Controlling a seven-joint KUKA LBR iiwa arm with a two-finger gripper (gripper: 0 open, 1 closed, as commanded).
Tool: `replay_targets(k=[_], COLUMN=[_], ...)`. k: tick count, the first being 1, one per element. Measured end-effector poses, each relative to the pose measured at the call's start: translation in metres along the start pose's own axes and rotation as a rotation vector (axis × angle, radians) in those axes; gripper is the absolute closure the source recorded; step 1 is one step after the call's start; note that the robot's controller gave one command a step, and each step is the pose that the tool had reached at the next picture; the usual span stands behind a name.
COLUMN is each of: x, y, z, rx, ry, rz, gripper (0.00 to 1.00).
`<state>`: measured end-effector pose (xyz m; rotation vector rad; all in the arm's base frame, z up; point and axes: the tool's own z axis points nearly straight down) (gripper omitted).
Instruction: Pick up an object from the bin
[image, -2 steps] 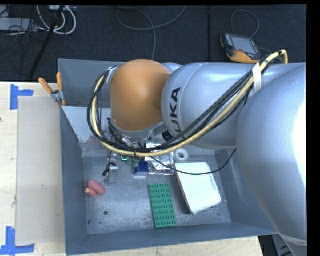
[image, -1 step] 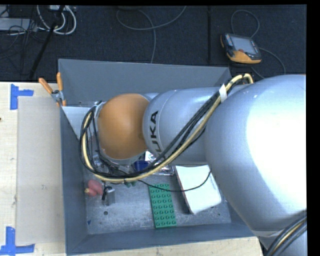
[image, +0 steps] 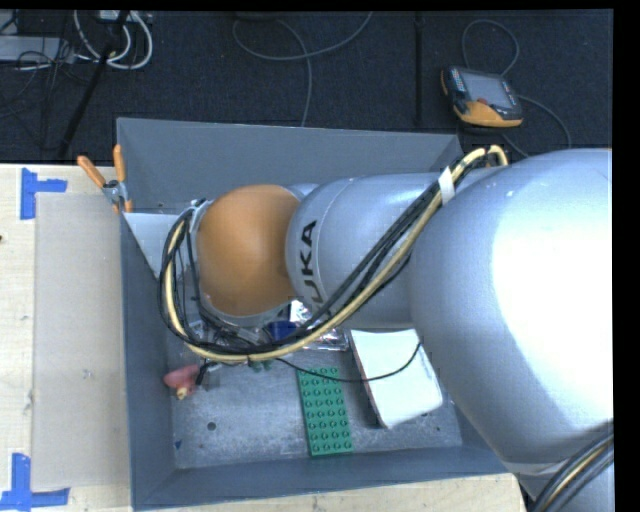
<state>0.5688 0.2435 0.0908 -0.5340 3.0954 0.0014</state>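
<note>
Four loose things, and an arm bent low beside one

Four things show on the floor of the grey metal bin (image: 240, 425). A flat green studded building plate (image: 326, 412) lies near the front wall and serves as the mark. Just right of the plate sits a flat white box with a dark edge (image: 398, 388). Behind the plate, half under the arm, a small blue piece (image: 283, 325) and a crumpled silvery wrapper (image: 330, 342) poke out. Well left of the plate lies a small pink-red lump (image: 183, 378), apart from the rest.

Behind and left of the plate hangs the arm's orange domed wrist cover (image: 245, 250), with cables looped round it. That sets the pincer (image: 208, 366) beneath it closest to the blue piece and the wrapper. Lying alone on bare floor, the lump looks to me the easiest to take. I cannot tell whether the pincer is spread or pressed together, because the cover hides it, and nothing is seen pinched.
</note>
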Motion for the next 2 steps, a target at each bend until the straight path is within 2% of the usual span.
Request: replay_targets(k=[1, 2], x=[0.01, -0.042], y=[0.008, -0.036], z=[-0.103, -0.229], rx=[0.0, 0.002], ry=[-0.008, -0.011], rz=[0.02, -0.026], gripper=[1.0, 1.0])
